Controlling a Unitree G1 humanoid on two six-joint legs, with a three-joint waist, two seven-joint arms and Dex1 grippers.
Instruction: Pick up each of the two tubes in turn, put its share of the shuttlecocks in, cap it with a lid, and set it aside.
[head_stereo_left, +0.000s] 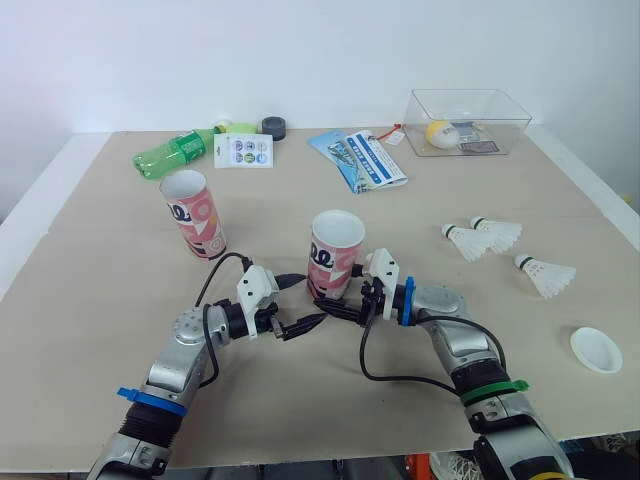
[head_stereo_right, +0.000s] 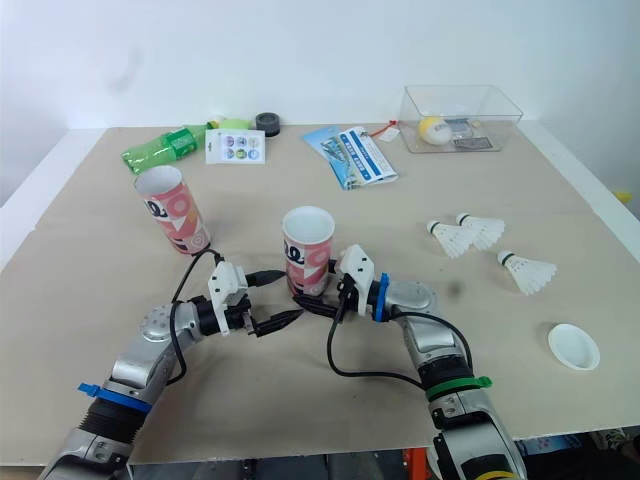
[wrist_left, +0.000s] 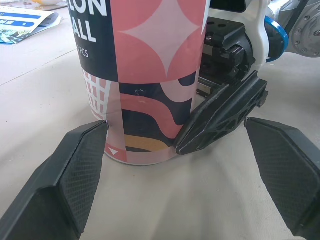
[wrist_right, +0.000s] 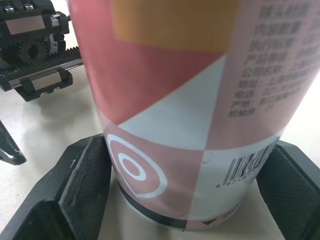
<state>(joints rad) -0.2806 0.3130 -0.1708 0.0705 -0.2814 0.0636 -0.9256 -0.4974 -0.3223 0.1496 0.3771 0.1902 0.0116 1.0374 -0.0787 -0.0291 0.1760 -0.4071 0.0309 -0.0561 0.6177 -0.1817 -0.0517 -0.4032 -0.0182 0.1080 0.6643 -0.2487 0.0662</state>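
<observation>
Head camera: the near tube (head_stereo_left: 336, 255), pink-patterned, stands upright on the table (head_stereo_left: 90, 300), open at the top. At its foot, coming in from its right, the right gripper (head_stereo_left: 340, 308) is open round the base. Just left of the near tube sits the left gripper (head_stereo_left: 313, 300), fingers spread wide, holding nothing. The second tube (head_stereo_left: 193, 213) stands upright well to the left of and behind the near tube, also open-topped. To the near tube's right lie the first shuttlecock (head_stereo_left: 462, 240) and second shuttlecock (head_stereo_left: 497, 233) side by side, with the third shuttlecock (head_stereo_left: 546, 275) a little farther right. The white lid (head_stereo_left: 596, 350) lies farthest right, toward the table's front edge. Behind the near tube: a leaflet (head_stereo_left: 358, 158), a clear box (head_stereo_left: 466, 122) farther right, and to the back left a green bottle (head_stereo_left: 178, 153), a card (head_stereo_left: 243, 151) and a black roll (head_stereo_left: 274, 127). Left wrist camera: one of the left gripper's fingers (wrist_left: 75, 175) has its tip right at the near tube's base, contact uncertain. The other stands well apart, with a right-gripper finger between it and the tube. Right wrist camera: both black fingers (wrist_right: 80, 190) flank the near tube's base, not yet closed on it.
</observation>
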